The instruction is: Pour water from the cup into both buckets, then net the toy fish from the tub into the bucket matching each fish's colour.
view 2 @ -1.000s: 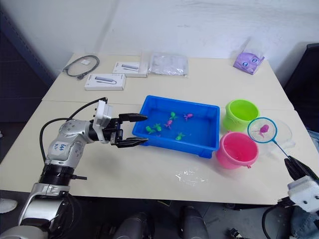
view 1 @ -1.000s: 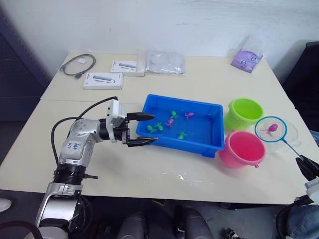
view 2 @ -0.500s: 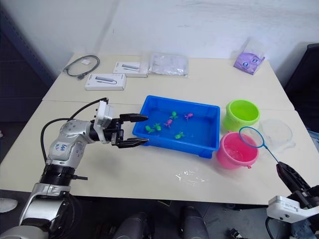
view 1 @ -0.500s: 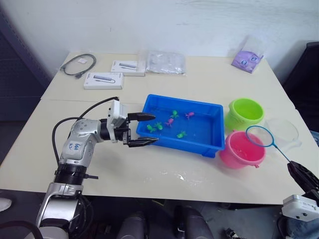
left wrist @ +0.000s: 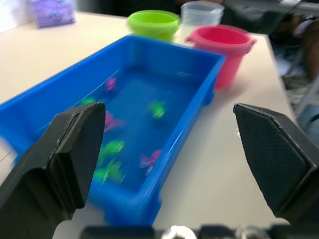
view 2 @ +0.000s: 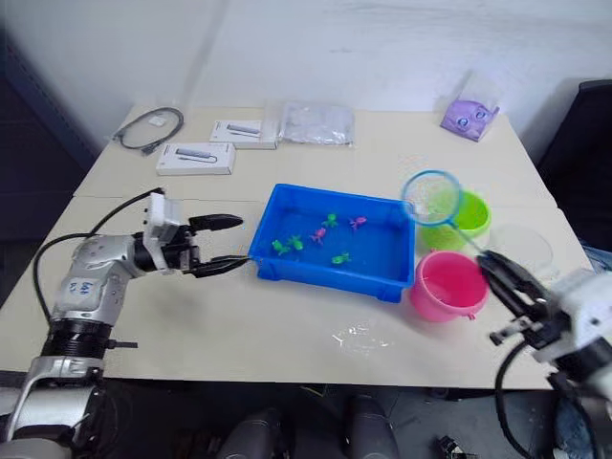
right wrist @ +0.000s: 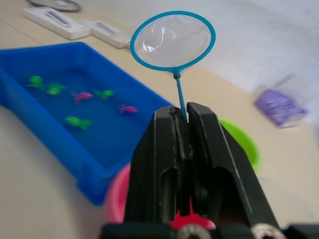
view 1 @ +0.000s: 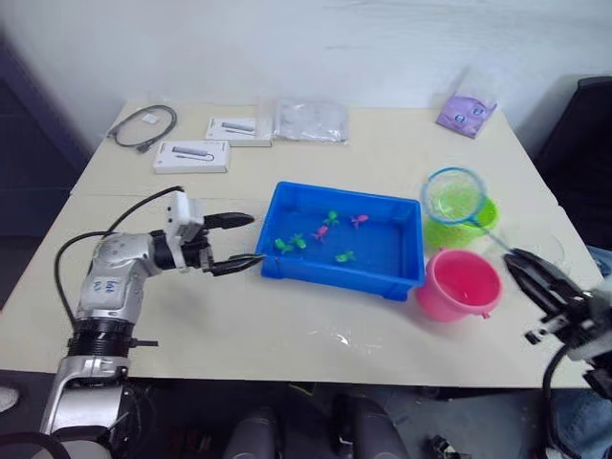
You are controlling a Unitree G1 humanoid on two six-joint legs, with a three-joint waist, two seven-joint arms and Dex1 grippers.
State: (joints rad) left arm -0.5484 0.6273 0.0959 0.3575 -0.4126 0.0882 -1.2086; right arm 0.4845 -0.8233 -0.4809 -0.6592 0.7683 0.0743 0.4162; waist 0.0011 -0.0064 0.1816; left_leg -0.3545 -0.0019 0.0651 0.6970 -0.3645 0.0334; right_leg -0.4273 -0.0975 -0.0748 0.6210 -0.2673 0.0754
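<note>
The blue tub [view 1: 392,273] sits mid-table with several green and pink toy fish [view 1: 321,232] in water. Right of it stand the lime green bucket [view 1: 483,218] and the pink bucket [view 1: 462,284]. The clear cup [view 2: 523,248] is further right. My right gripper [view 1: 513,259] is shut on the net's thin handle. The net's blue hoop [view 1: 454,196] is empty and hovers over the green bucket, near the tub's right end. My left gripper [view 1: 253,239] is open, just left of the tub, holding nothing.
Two flat white boxes [view 1: 191,156], a grey cable [view 1: 143,125], a clear plastic bag [view 1: 310,120] and a purple pouch [view 1: 467,113] lie along the far side. A small water spill [view 1: 339,337] is on the table in front of the tub.
The net held a pink fish near the cup, passed over the pink bucket and came out empty. It has now swung up and left over the green bucket. The camera has shifted.
</note>
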